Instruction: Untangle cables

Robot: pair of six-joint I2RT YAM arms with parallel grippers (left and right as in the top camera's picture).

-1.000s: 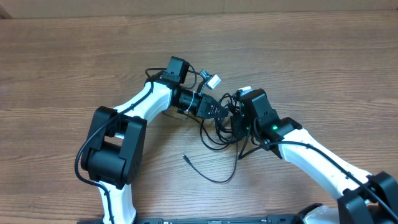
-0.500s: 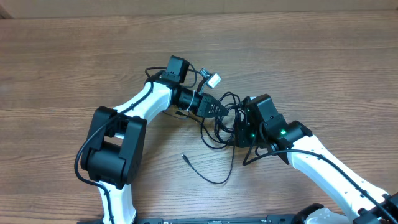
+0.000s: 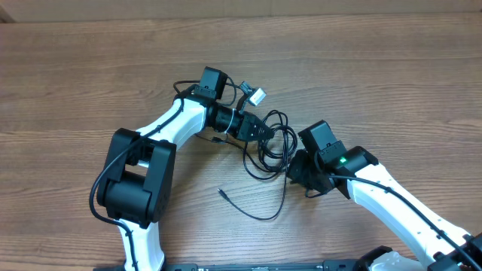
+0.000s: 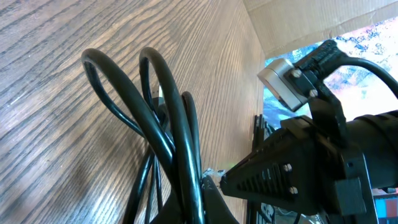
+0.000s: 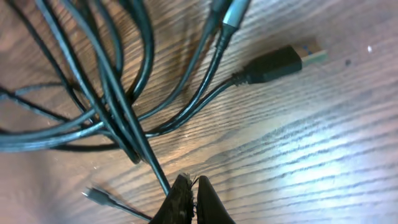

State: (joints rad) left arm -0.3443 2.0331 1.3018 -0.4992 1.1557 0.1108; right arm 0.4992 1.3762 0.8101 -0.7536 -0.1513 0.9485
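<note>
The left tool (image 3: 265, 134) is closed on the cables (image 3: 268, 150). In the left wrist view its tips (image 4: 207, 190) sit at the bottom of the picture, and several thick black loops (image 4: 163, 106) rise out of them and arch up off the wood. Just beyond those loops stands the black body of the right arm (image 4: 311, 168).

The right tool (image 3: 295, 175) is also closed. In the right wrist view its tips (image 5: 189, 186) are pressed together, and one thin black strand (image 5: 134, 140) runs straight down behind them. It is not pinched there, only partly hidden by the fingers. Above the tips, the rest of the strands cross and overlap in a loose bundle lying flat on the wood. A USB plug (image 5: 280, 60) with a silver end lies off to one side of the bundle, and a small plug end (image 5: 93, 194) lies near the tips.

From overhead, the tangle sits between the two tools, near the middle of the tabletop (image 3: 376, 68) and well away from every edge. One long strand leaves the tangle toward the near edge, curves round, and finishes in a free end (image 3: 221, 191) lying apart from both tools.
</note>
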